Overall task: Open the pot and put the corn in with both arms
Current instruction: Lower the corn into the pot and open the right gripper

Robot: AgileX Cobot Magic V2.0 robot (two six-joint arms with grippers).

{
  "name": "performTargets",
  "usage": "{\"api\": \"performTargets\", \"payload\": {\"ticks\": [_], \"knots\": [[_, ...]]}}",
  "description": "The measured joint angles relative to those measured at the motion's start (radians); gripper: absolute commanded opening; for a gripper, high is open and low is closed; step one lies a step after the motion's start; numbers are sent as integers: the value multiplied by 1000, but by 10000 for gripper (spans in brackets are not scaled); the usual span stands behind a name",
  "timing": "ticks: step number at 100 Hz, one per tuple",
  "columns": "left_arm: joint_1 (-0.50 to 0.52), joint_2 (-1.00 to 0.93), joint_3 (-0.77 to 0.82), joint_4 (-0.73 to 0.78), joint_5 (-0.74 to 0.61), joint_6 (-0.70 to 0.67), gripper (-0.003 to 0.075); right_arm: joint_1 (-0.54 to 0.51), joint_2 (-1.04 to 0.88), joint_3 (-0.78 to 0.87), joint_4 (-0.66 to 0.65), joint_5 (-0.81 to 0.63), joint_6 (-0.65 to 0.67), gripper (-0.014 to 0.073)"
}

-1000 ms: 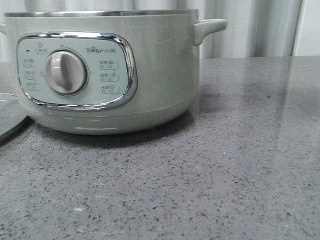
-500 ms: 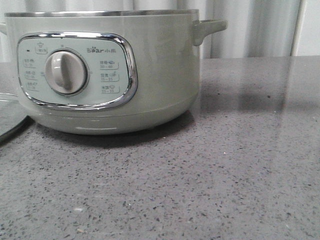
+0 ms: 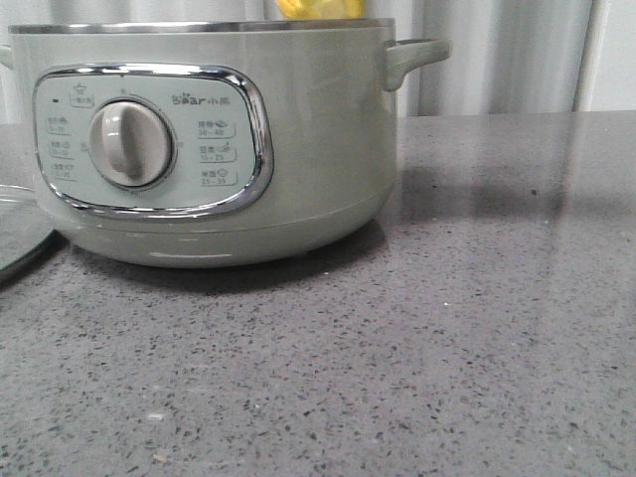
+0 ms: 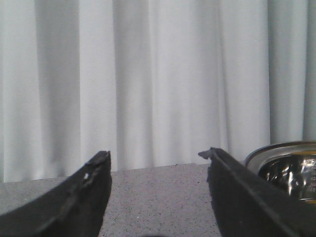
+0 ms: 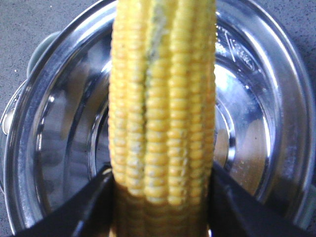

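Note:
The pale sage-green pot [image 3: 318,139] stands open at the left of the grey table, its dial facing me. A bit of the yellow corn [image 3: 318,8] shows just above the pot's steel rim. In the right wrist view my right gripper [image 5: 160,182] is shut on the corn [image 5: 163,98], holding it straight above the pot's shiny steel inside [image 5: 256,123]. My left gripper [image 4: 158,155] is open and empty, low over the table beside the pot's rim [image 4: 281,150]. Neither gripper shows in the front view.
The glass lid [image 3: 15,234] lies flat on the table left of the pot, partly out of frame. White curtains [image 3: 497,55] hang behind the table. The grey speckled tabletop [image 3: 447,328] stretches to the right and front of the pot.
The corn has come into the front view above the pot's rim; it was not visible before. The pot and the lid have not moved.

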Motion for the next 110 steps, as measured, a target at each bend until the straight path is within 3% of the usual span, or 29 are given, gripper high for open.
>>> {"api": "performTargets", "payload": {"ticks": [45, 59, 70, 78, 90, 110], "knots": [[0, 0, 0, 0, 0, 0, 386, 0, 2, 0, 10, -12, -2, 342], [0, 0, 0, 0, 0, 0, 386, 0, -6, 0, 10, -33, -3, 249], [0, 0, 0, 0, 0, -2, 379, 0, -34, 0, 2, -40, -3, 125], [0, -2, 0, 0, 2, -16, 340, 0, -66, 0, -24, -40, -5, 25], [0, -27, 0, 0, 6, -28, 216, 0, -119, 0, -85, -18, -5, -74], [0, -105, 0, 4, 59, -29, 20, 0, -224, 21, -218, 35, -9, -74]]}}
